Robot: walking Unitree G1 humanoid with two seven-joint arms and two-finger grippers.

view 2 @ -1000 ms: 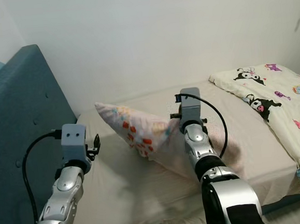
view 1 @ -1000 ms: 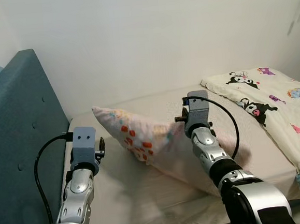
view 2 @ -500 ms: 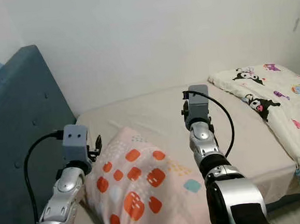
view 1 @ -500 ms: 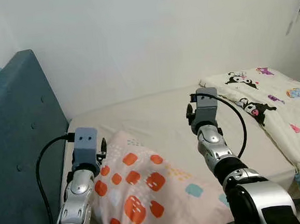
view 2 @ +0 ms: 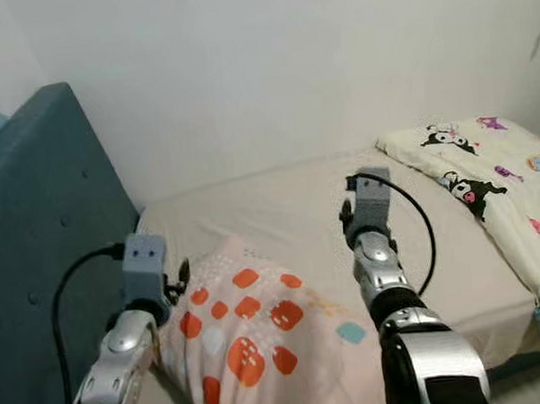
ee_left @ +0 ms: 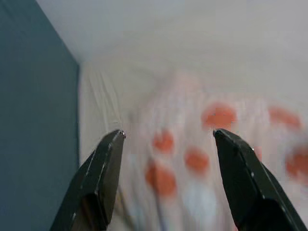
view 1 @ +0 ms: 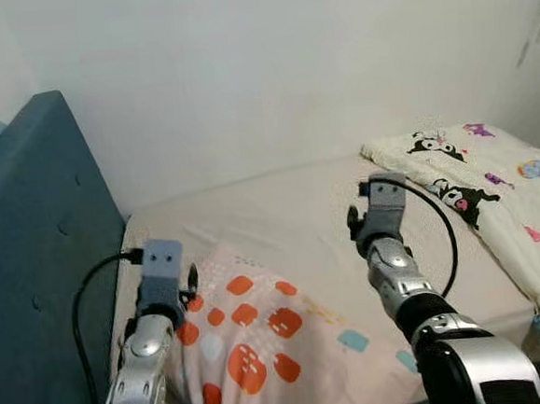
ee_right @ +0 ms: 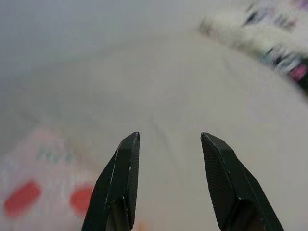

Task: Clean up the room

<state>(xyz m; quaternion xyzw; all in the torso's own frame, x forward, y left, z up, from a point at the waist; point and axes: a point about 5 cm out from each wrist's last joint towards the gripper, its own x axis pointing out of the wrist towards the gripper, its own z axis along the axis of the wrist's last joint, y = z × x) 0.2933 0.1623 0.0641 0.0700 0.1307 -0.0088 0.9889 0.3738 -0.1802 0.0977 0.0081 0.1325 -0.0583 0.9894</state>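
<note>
Pillow (view 1: 272, 342) with orange spots is seen in the left eye view. It lies on the bed (view 1: 289, 210), at the near edge, close to the blue headboard (view 1: 39, 239). Its long side runs from the headboard end out along the near edge of the bed. One corner points up toward the wall. It looks soft and light, so it is likely to bend and sag when lifted. A corner or a side seam is judged the best place to pinch. A quilt (view 1: 479, 181) with cartoon prints is spread at the far right of the bed.

The right eye view shows the same things. The left gripper (view 2: 174, 284) is held just beside the pillow's edge near the headboard.

In the left wrist view the left gripper's fingers (ee_left: 103, 168) are spread wide over the pillow, and nothing is held.

In the right wrist view the right gripper (ee_right: 169, 180) is open over bare sheet, and nothing is held.
</note>
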